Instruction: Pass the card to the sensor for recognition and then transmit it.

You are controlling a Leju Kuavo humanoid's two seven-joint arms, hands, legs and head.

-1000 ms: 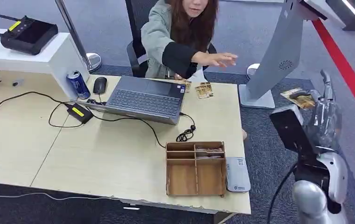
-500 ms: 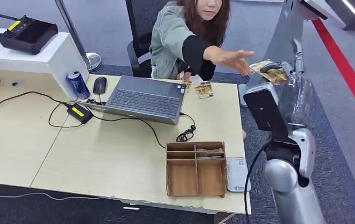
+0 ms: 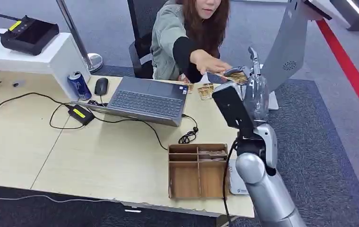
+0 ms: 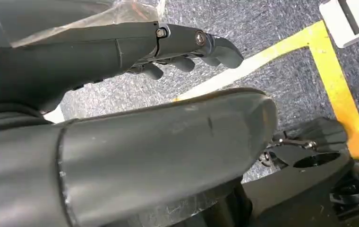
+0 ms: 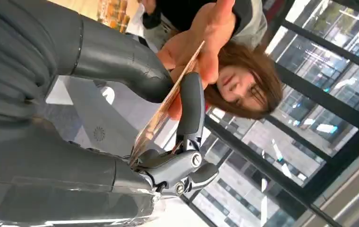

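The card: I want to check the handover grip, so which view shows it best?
The right wrist view: the card sits edge-on, pinched by the right robot hand, with the person's hand on it. The head view shows its face, partly hidden.

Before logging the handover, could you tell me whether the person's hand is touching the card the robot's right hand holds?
Touching. In the right wrist view the person's hand closes over the far end of the card, while the right hand pinches its near end.

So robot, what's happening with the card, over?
Right hand pinches the card. Person's hand grasps its far end. Left hand holds nothing. Path clear.
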